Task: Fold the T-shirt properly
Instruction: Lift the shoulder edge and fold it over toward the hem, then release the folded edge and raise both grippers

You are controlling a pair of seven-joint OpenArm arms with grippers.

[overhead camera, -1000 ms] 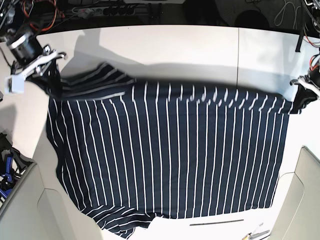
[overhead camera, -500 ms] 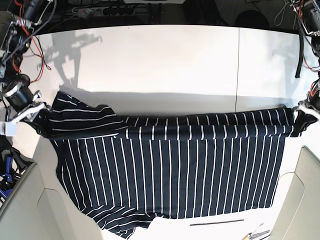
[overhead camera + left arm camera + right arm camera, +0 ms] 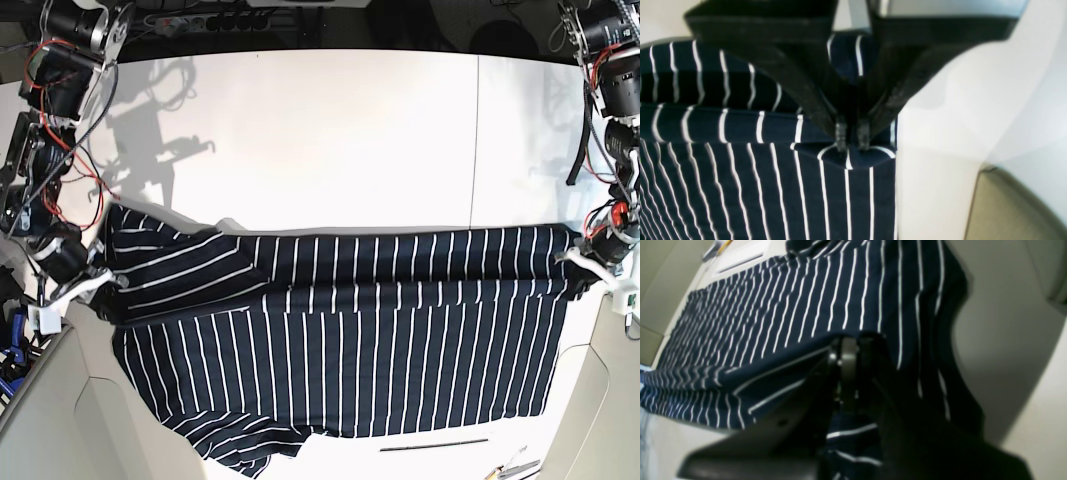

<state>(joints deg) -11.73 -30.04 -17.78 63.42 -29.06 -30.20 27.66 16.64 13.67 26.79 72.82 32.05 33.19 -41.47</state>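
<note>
Two arms hold the T-shirt at opposite ends of a folded-over edge that runs across the white table. Base view: the navy, white-striped garment lies spread on the near half of the table, its upper portion doubled forward into a horizontal band; one sleeve fans out at the left of the view, and the lower hem bunches near the front edge. Right gripper, at the left of the base view: jaws closed on the fabric beside the sleeve; in the right wrist view cloth drapes over the fingers. Left gripper, at the right of the base view: jaws pinched together on the corner of the fold; the left wrist view shows both fingertips pressed into a small tuck of fabric at the garment's side edge, just beside bare table.
</note>
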